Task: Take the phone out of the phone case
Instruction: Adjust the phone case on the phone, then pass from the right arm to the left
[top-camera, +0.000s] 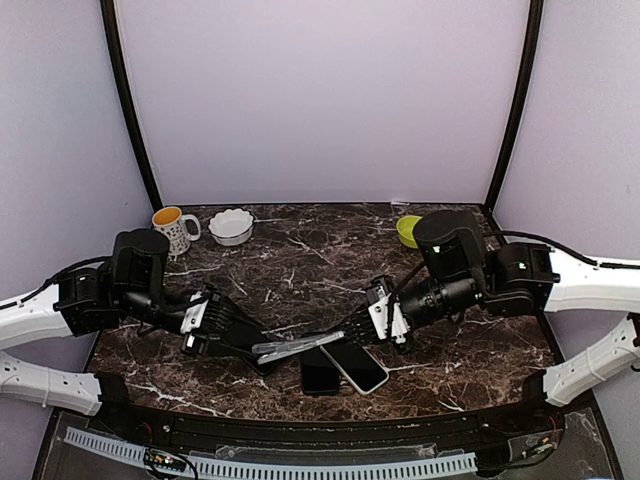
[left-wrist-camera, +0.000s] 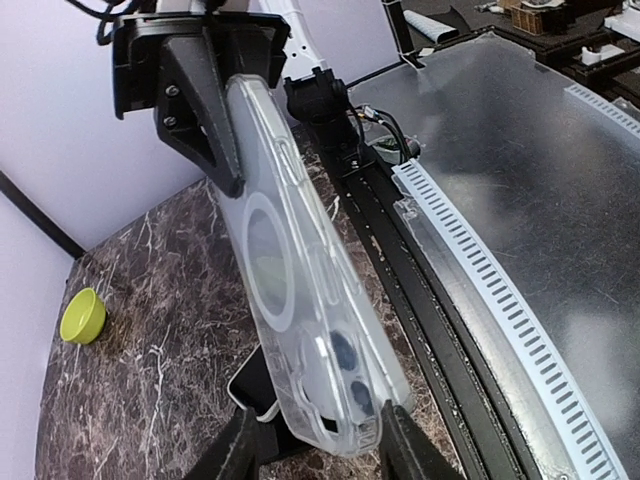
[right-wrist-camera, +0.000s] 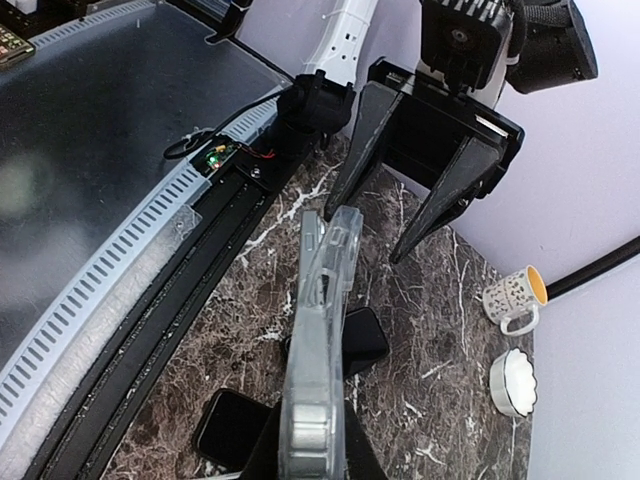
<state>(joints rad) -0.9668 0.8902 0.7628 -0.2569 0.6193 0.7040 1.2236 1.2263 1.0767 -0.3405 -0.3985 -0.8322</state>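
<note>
I see both arms meeting well above the near part of the dark marble table (top-camera: 300, 260), with a clear phone case (top-camera: 290, 346) held in the air between them. My right pincer (right-wrist-camera: 310, 455) is closed almost fully, pinching one end of the case across its thin side. In the right wrist view the case runs edge-on away from the fingers. My left pincer (left-wrist-camera: 322, 450) is opening around the camera-cutout end, with at least one finger clear of the case.

The marble shows straight through the plastic. Just beneath the case three handsets lie flat on the table, two of them touching or nearly touching. Two are dark phones (top-camera: 320, 372) and the other a light-rimmed phone (top-camera: 355, 367). I cannot tell which fits the case.

At the far edge stand a patterned mug (top-camera: 172, 228), a white bowl (top-camera: 231, 226) and a small green dish (top-camera: 407, 231).
</note>
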